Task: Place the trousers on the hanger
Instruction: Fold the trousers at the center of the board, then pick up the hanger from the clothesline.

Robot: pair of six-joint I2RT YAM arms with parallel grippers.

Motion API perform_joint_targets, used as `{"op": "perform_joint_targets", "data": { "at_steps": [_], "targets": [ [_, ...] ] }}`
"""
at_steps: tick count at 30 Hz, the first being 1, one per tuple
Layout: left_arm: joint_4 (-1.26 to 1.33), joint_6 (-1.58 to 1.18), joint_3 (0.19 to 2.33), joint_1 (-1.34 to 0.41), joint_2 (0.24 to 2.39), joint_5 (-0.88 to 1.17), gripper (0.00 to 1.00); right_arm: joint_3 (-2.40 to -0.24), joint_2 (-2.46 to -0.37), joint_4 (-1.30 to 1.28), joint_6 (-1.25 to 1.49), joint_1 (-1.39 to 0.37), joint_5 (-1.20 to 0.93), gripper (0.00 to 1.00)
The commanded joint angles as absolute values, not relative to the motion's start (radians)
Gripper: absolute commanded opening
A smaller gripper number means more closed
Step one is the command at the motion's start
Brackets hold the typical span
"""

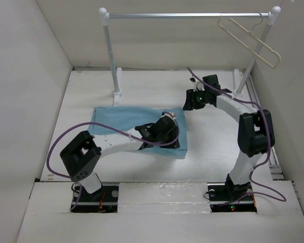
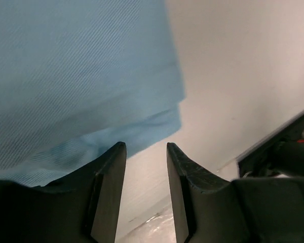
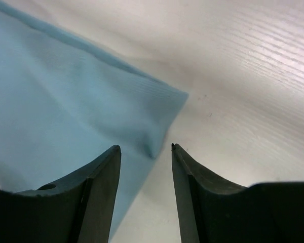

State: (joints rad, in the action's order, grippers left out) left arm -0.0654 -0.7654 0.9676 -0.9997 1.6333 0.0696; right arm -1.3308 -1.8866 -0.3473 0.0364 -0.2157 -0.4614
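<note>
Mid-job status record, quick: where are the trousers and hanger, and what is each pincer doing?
trousers: lying flat on the table
hanger: hanging tilted at the right end of the rail, bare
left pincer: open, low at the trousers' right edge, gripping nothing
right pincer: open, at the trousers' far right corner, gripping nothing
task: trousers not yet on hanger

The sky-blue trousers (image 1: 116,119) lie folded flat on the table (image 1: 213,144), left of centre. The pale beige hanger (image 1: 248,41) hangs tilted by its hook from the right end of the rail (image 1: 187,15).
</note>
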Motion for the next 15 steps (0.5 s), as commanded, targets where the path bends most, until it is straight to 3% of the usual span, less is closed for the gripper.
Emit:
{"op": "perform_joint_targets", "data": {
  "at_steps": [1, 3, 5, 6, 10, 12, 13, 14, 15],
  "targets": [
    [-0.115, -0.701, 1.126, -1.003, 1.508, -0.038, 0.34, -1.348, -1.694, -0.458, -0.07, -0.251, -0.428, 0.5],
    [-0.136, -0.683, 1.176, -1.003, 1.479, -0.069, 0.26, -1.354, -1.58, -0.536, -0.092, -0.274, -0.416, 0.46],
    [-0.129, -0.655, 1.189, -0.98, 1.456, -0.094, 0.13, -1.382, -1.504, -0.572, -0.11, -0.295, -0.42, 0.18],
    [-0.123, -0.644, 1.189, -0.968, 1.433, -0.095, 0.0, -1.423, -1.418, -0.565, -0.115, -0.295, -0.426, 0.0],
    [-0.106, -0.585, 1.207, -0.937, 1.416, -0.09, 0.0, -1.604, -1.287, -0.54, -0.161, -0.238, -0.318, 0.0],
    [-0.127, -0.552, 1.238, -0.937, 1.43, -0.086, 0.0, -1.717, -1.313, -0.604, -0.196, -0.106, -0.302, 0.0],
    [-0.13, -0.543, 1.241, -0.937, 1.431, -0.062, 0.0, -1.919, -1.412, -0.667, -0.253, 0.003, -0.366, 0.01],
    [-0.13, -0.543, 1.241, -0.937, 1.431, -0.061, 0.0, -1.921, -1.413, -0.667, -0.253, 0.055, -0.367, 0.01],
    [-0.123, -0.543, 1.22, -0.937, 1.411, -0.048, 0.0, -2.048, -1.478, -0.76, -0.277, 0.137, -0.359, 0.4]
  ]
}}
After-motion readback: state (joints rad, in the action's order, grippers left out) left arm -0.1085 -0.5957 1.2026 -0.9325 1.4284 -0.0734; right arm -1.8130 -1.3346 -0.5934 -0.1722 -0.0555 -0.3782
